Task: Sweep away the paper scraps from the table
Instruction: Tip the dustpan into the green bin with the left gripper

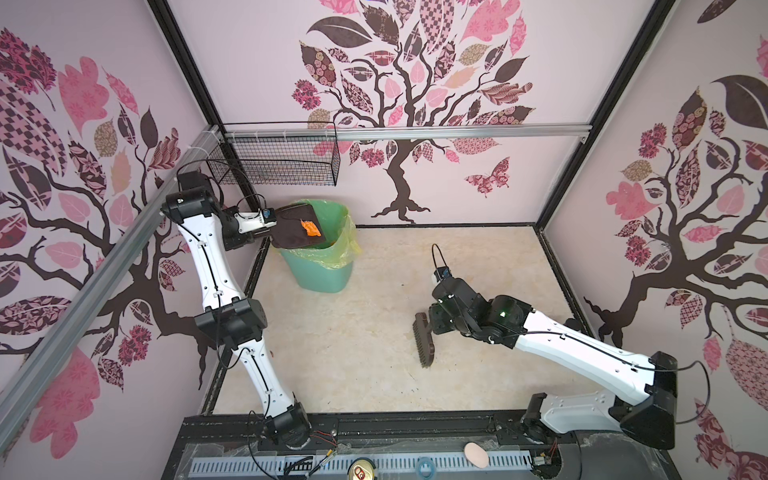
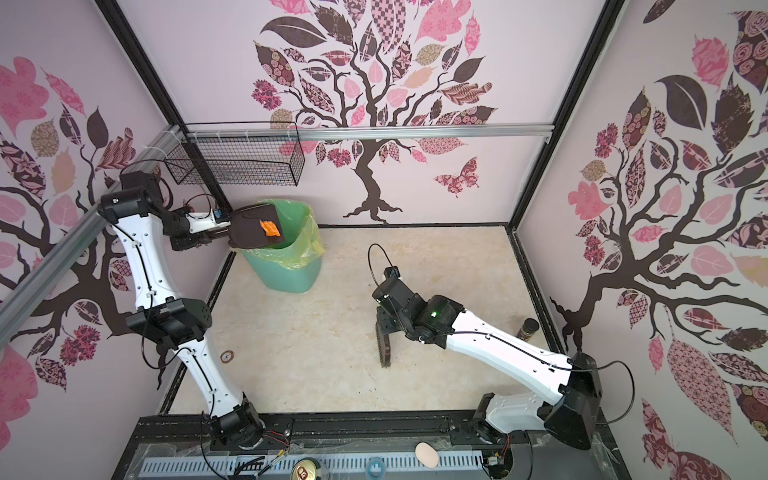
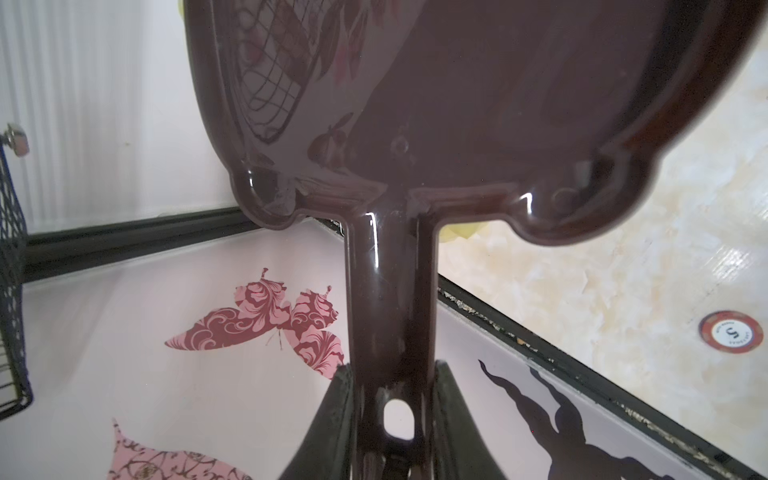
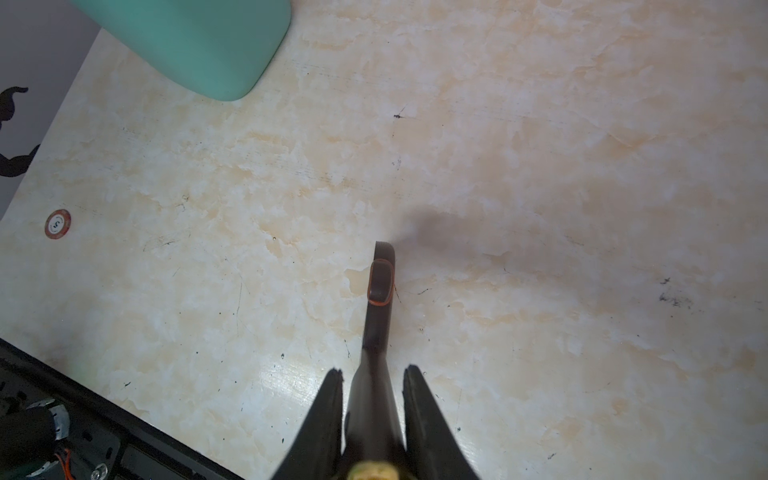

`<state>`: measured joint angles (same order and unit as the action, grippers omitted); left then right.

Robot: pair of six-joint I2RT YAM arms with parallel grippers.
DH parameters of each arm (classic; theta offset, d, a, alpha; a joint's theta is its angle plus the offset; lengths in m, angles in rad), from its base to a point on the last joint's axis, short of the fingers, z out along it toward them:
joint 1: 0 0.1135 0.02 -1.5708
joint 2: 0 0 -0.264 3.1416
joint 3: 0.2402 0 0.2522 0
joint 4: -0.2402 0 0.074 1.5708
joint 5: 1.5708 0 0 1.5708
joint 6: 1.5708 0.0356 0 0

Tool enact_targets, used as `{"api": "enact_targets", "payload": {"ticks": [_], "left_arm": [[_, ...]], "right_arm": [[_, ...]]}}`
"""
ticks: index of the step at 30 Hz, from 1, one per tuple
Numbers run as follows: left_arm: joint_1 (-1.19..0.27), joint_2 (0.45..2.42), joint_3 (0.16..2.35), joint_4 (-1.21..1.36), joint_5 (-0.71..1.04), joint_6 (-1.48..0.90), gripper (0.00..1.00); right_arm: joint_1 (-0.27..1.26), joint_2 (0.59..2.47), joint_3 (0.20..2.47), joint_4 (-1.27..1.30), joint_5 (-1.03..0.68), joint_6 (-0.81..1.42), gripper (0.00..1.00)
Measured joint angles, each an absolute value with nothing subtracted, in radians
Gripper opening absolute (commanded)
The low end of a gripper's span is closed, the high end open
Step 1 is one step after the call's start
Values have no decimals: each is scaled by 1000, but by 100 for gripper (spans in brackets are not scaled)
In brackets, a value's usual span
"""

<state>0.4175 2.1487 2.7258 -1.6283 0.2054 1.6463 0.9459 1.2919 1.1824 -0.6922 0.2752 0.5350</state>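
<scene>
- The left gripper [image 3: 392,376] is clamped on the handle of a dark brown dustpan [image 1: 295,226]. It holds the pan raised and tilted over the mouth of a green bin [image 1: 318,270], which stands in the far left corner of the table [image 1: 374,270].
- The paper scraps [image 1: 311,228] I can see are one small, bright orange clump. It lies on the pan's floor, near the edge that hangs over the bin, and has not dropped in. No pale green pieces show.
- The right gripper [image 4: 376,374] is closed tight around the handle of a brush [image 1: 424,340]. The bristle head is held above the table, right of the middle and well apart from the bin.
- The beige tabletop shows no loose scraps in any view. Only a round poker chip [image 2: 227,356] lies near its left edge.
- As I judge it, the step in hand is emptying the pan into the bin, late in the task.
- The next move probably calls for tipping the pan more steeply, front lip down, so the clump slides off.
- The lip should stay over the bin's opening while it tilts, because light paper may cling to the pan or flutter past the rim.
</scene>
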Motion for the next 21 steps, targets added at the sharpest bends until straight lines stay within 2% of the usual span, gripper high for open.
{"api": "enact_targets", "payload": {"ticks": [7,13,21], "left_arm": [[323,2093,2722,-1542,37,1756,0],[307,2090,2723,-1473,-67,1841,0],[308,2089,2730,-1449,-52,1846,0]], "right_arm": [[946,1280,1155,-656,263,547,0],[946,1271,1144,-646,258,551,0],[946,1265,1138,-643,259,550,0]]}}
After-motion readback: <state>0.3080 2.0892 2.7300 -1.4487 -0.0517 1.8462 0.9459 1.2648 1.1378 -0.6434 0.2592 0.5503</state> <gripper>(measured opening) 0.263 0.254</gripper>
